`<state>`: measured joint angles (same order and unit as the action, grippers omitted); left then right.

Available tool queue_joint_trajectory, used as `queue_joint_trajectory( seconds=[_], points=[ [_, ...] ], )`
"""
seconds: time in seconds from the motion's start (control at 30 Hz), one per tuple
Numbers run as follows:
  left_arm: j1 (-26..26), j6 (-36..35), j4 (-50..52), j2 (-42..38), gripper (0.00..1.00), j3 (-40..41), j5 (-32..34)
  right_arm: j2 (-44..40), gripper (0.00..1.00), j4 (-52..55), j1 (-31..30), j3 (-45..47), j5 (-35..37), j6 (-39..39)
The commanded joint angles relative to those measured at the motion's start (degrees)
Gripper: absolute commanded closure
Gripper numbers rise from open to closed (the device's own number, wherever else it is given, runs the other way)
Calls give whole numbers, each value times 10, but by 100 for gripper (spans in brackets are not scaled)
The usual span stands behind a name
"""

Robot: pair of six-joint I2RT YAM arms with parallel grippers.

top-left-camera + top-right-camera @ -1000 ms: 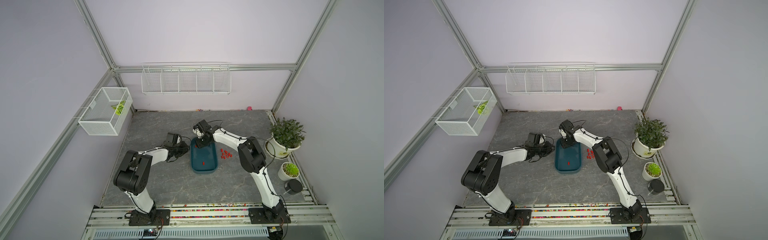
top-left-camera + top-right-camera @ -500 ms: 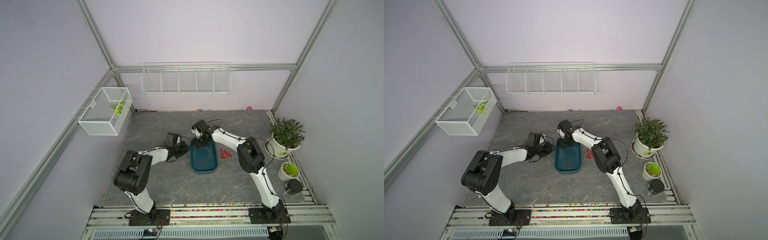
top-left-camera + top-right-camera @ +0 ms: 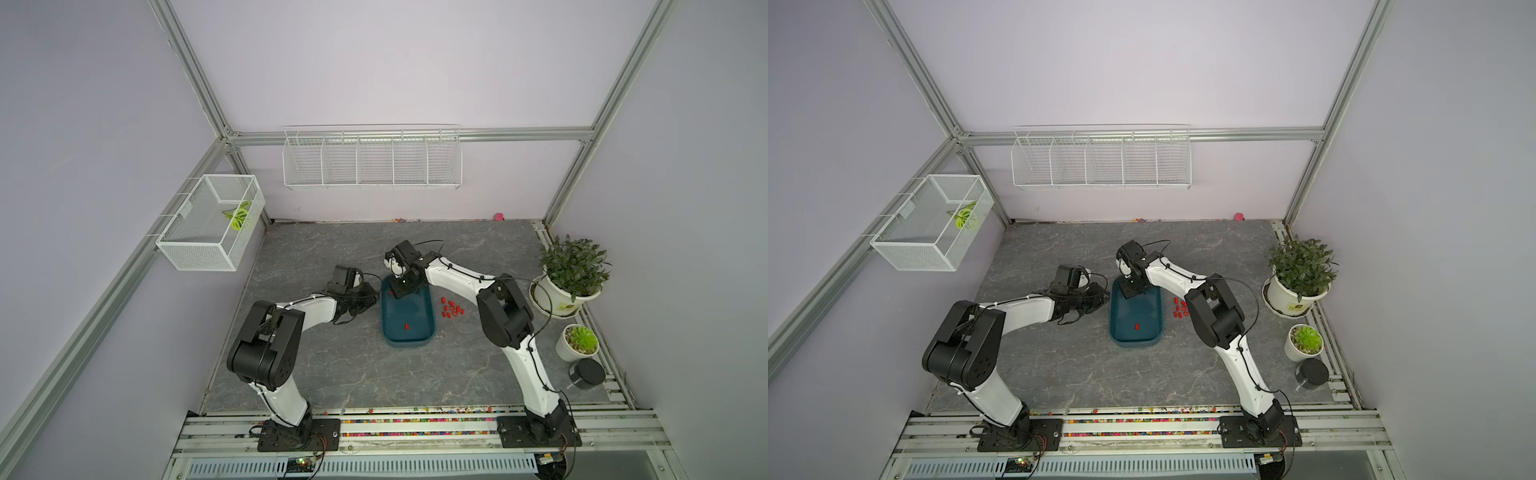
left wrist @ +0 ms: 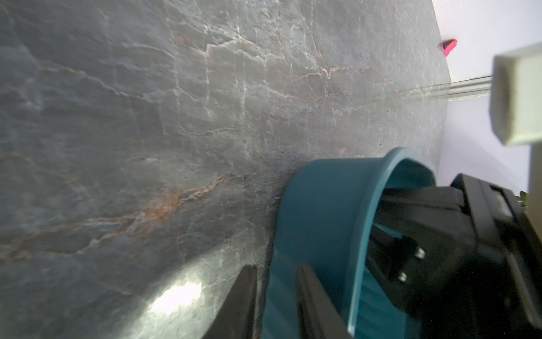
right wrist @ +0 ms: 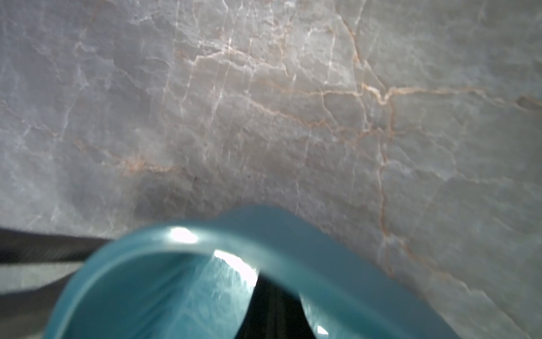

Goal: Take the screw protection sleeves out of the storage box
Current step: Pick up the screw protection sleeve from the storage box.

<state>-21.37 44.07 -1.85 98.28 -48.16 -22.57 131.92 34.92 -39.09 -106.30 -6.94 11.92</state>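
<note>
1. While one tiny bright red cylindrical screw protection sleeve [image 3: 407,327] lies alone on the floor of the shallow dark teal plastic storage box [image 3: 417,309], toward its near end, you can see the other red sleeves [image 3: 451,309] clustered on the grey marbled tabletop [image 3: 332,374]. They sit just beside the box on your right arm's side, so I judge the job nearly done.
2. Your left gripper [image 4: 275,278] sits at the box's far corner on its own side. Its jaws are slightly apart just outside the teal wall, not gripping it.
3. Your right gripper [image 3: 400,290] reaches into the far end of the box with its jaws fully closed. You cannot tell whether it has a sleeve, the wall or nothing, because its wrist view is blurred.
4. The step in hand looks like a pick at the far end. Next, you need to lift clear of the rim and carry across to the cluster. The lone sleeve then calls for a fine, centred pinch that does not nudge it away.
</note>
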Motion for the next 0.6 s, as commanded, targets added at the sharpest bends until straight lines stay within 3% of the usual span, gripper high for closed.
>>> queue_joint_trajectory(
  seconds=[0.0, 0.57],
  points=[
    [4, -9, -5, 1, 70, -5, -5, -49, 100, -5, -3, 19, 10, -2],
    [4, -8, -5, 1, 70, -6, -5, -182, 100, 9, 0, 96, 14, -5]
  ],
)
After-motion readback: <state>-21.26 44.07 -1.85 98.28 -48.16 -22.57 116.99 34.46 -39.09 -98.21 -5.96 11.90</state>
